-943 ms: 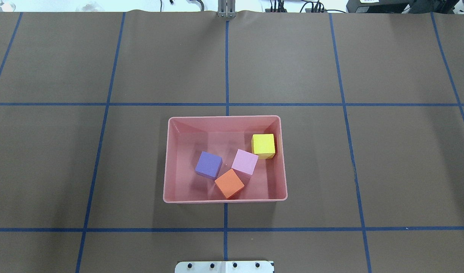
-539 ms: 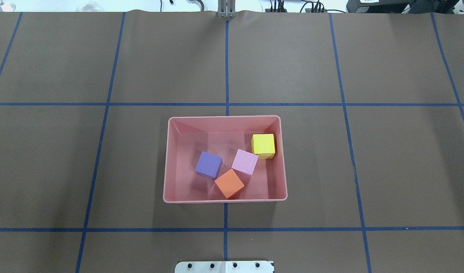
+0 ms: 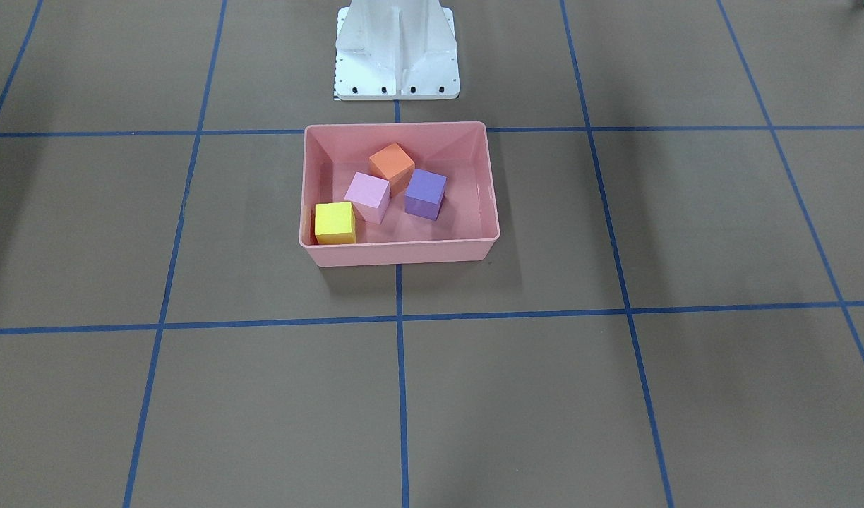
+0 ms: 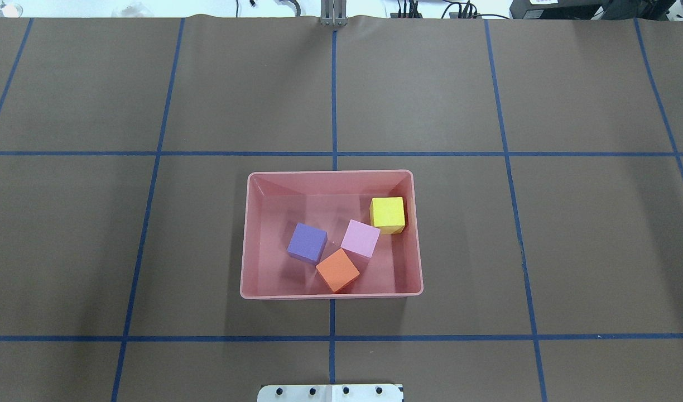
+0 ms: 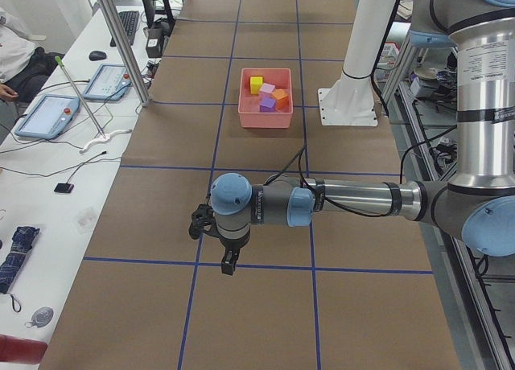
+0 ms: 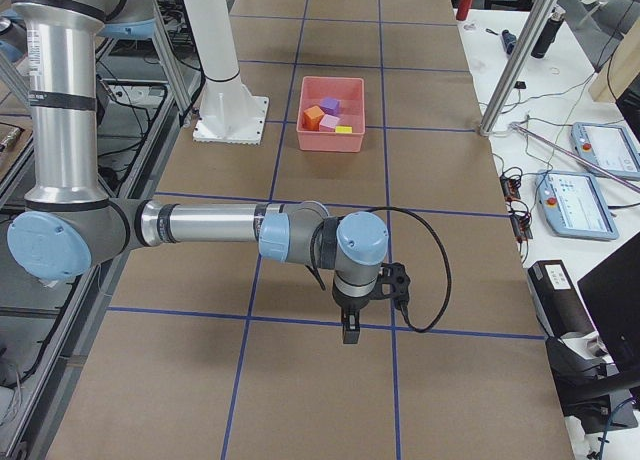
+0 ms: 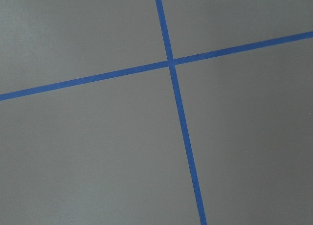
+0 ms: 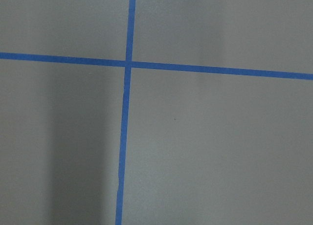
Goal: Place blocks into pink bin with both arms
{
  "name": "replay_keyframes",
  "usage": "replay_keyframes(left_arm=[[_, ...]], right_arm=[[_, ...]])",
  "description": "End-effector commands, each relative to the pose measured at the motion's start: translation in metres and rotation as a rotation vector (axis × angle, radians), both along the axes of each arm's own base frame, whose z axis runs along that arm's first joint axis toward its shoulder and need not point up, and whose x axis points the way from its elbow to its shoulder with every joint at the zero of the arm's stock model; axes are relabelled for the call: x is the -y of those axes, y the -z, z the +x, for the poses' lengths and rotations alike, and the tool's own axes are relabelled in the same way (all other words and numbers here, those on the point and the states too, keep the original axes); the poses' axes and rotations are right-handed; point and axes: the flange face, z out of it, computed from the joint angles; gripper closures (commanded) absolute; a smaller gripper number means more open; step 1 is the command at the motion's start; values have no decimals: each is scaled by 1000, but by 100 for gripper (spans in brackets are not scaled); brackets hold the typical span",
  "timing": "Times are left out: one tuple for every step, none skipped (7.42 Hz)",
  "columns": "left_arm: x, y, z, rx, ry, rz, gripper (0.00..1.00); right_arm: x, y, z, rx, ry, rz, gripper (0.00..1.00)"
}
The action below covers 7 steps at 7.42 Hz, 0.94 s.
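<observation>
Since the four blocks (image 4: 360, 238) were found inside the pink bin (image 4: 244, 234), the task was judged complete; whether the left end effector (image 5: 229, 265) or right end effector (image 6: 351, 332) was clenched could not be told.

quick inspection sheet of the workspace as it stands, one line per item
surface: brown table with blue tape grid
job's things: purple block, orange block, light pink block and yellow block all inside the pink bin
clutter: nothing seen
hands: left hand and right hand far from the bin; open or shut cannot be told
cables: left wrist cable, right wrist cable
surroundings: white pedestal, teach pendants on side benches
</observation>
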Motion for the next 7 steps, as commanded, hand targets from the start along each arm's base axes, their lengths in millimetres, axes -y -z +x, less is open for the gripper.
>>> replay_keyframes(left_arm=[[0, 0, 0, 0, 0, 0, 0], [0, 0, 0, 0, 0, 0, 0], [0, 0, 0, 0, -1, 3, 0], [0, 0, 0, 2, -1, 3, 0], [0, -4, 0, 1, -1, -8, 0], [-1, -5, -1, 1, 1, -10, 0], [-6, -10, -1, 1, 1, -21, 0]], right_arm=[[0, 0, 0, 0, 0, 0, 0], [0, 0, 0, 0, -1, -1, 0], [0, 0, 0, 0, -1, -1, 0], [0, 1, 0, 0, -1, 1, 0], [-1, 0, 0, 1, -1, -1, 0], [-1, 0, 0, 3, -1, -1, 0], [-2, 0, 0, 3, -1, -2, 0]])
